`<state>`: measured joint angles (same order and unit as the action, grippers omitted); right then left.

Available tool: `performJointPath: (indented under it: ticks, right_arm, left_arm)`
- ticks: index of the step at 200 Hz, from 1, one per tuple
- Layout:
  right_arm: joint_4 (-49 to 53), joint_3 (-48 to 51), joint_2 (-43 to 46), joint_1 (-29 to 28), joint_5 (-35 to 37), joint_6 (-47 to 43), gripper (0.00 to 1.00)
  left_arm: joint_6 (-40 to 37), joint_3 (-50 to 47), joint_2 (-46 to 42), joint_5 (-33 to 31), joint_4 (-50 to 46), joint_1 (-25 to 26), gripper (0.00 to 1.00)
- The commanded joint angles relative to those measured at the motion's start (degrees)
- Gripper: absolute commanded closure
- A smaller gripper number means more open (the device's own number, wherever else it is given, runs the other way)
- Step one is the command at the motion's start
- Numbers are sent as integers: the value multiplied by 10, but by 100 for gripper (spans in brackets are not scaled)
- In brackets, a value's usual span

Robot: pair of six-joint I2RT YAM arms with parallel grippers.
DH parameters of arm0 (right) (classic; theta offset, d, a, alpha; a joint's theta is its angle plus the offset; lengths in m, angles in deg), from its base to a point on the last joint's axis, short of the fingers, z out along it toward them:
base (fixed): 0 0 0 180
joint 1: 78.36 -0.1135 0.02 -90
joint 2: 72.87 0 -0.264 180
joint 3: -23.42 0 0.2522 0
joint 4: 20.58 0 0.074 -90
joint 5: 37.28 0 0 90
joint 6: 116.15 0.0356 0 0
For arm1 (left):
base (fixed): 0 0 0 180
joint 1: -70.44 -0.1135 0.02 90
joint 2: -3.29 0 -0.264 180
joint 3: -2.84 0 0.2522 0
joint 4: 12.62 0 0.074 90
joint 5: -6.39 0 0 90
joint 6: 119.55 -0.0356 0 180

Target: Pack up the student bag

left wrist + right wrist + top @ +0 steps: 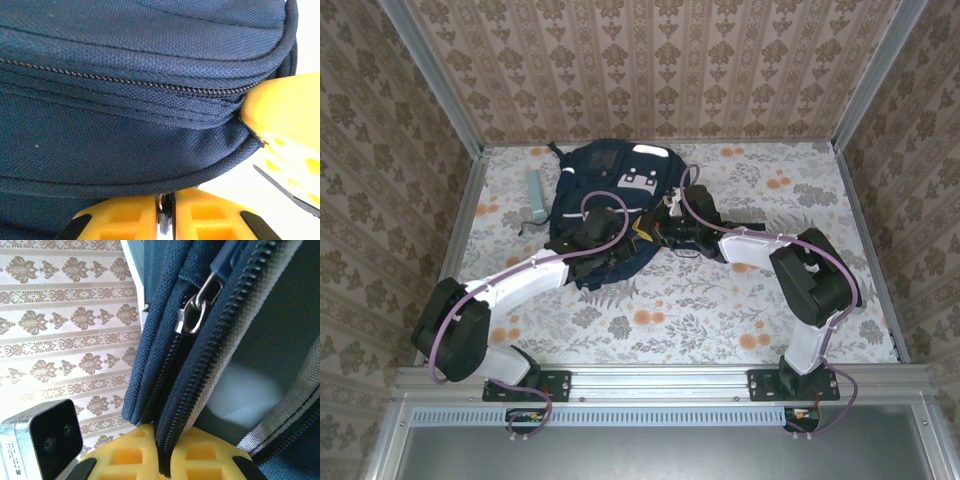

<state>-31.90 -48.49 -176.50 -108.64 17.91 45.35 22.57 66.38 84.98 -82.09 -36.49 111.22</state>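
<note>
Overhead: the large navy-blue fabric student bag [610, 170], with white stripes and grey-white patches, is seen lying flat on the floral-patterned table [740, 310]. Both pincers meet at its right side, and the body of the bag extends beyond the fingertips toward the far wall. Left pincer [165, 222]: the yellow moulded fingers [125, 220] are seen drawn narrow, almost touching. A small silver metal piece [161, 206] is pinched in the slit between them, right at the bag's lower piped seam; whether it is a zip pull cannot be told. Above this pincer a closed zip line [125, 80] is seen running across the navy cloth. To the right of the fingers a second yellow moulded part [285, 125] is pressed against the bag's rounded corner; what it belongs to cannot be told. Right pincer [164, 462]: the jaws are closed, with the bag's dark toothed zip edge [200, 385] clamped between the two yellow pads. Further up the bag from that grip, on the neighbouring zip track, a silver zip slider [192, 315] is noted. To the right of this pincer a smooth grey-blue inner surface of the bag is exposed. To its left, patterned wallpaper [65, 315] and a black box with two round lenses [55, 432] are recorded. A pale teal oblong object [535, 195] is seen on the table to the left of the left pincer, near the bag's side, gripped by neither pincer.
</note>
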Motion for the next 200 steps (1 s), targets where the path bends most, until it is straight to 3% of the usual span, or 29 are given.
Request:
performJointPath:
  ticks: [1, 17, 38, 62, 86, 138, 200]
  right_arm:
    - [-17, -28, -3, -7, -3, -19, 92]
    - [-15, -30, -4, -7, -3, -19, 92]
    - [-15, -30, -4, -7, -2, -19, 92]
    - [-10, -28, -1, -7, 0, -21, 93]
    - [14, -20, 10, -7, 23, -34, 96]
    - [83, 29, 76, 8, 126, -88, 100]
    - [113, 84, 139, 71, 160, -114, 100]
  left_arm:
    - [4, -7, -4, 2, 1, -3, 81]
    - [2, -7, 0, 2, 1, -3, 76]
    - [-2, -4, 6, 2, 3, -3, 77]
    - [-7, -3, 7, 0, -1, -3, 85]
    - [-19, -2, -1, -18, -21, -3, 100]
    - [-96, -13, -49, -76, -77, -13, 100]
    - [-164, -38, -66, -55, -45, -48, 100]
